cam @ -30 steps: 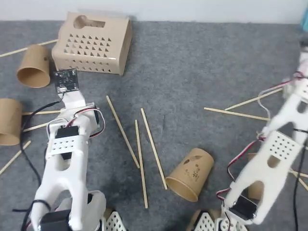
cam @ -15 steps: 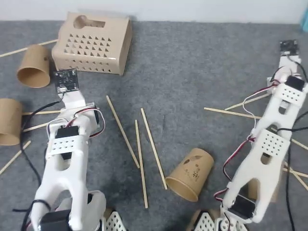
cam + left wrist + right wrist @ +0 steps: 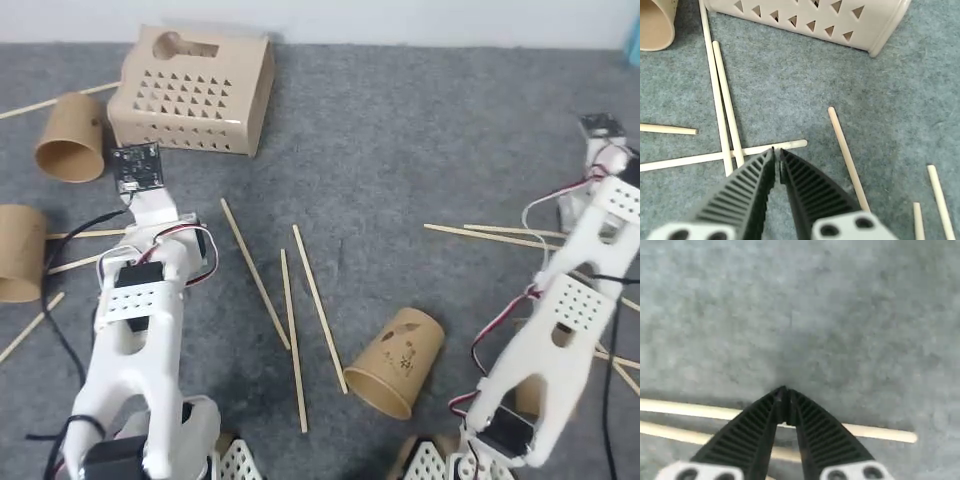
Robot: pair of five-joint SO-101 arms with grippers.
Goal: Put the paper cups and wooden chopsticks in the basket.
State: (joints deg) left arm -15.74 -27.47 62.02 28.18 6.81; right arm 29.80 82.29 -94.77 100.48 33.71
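Note:
A tan basket (image 3: 190, 90) lies on its side at the back left. Three paper cups lie tipped over: one (image 3: 70, 135) beside the basket, one (image 3: 20, 250) at the left edge, one (image 3: 397, 360) front centre; a fourth is partly hidden under my right arm. Wooden chopsticks (image 3: 292, 340) are scattered over the grey carpet. My left gripper (image 3: 776, 152) is shut, its tips over a crossing of chopsticks (image 3: 722, 100) just in front of the basket (image 3: 810, 20). My right gripper (image 3: 784, 390) is shut with nothing in it, its tips directly above a chopstick (image 3: 875, 431) at the far right.
Two near-parallel chopsticks (image 3: 495, 235) lie left of the right arm (image 3: 560, 320), with more at the right edge. The left arm (image 3: 135, 330) stands front left. A cup (image 3: 657, 22) lies close to the left gripper. The carpet's back centre is open.
The right arm swung in from the right edge, stretched toward the back, then came down. A slanted chopstick beside it now lies almost parallel to its neighbour. The left arm has not moved.

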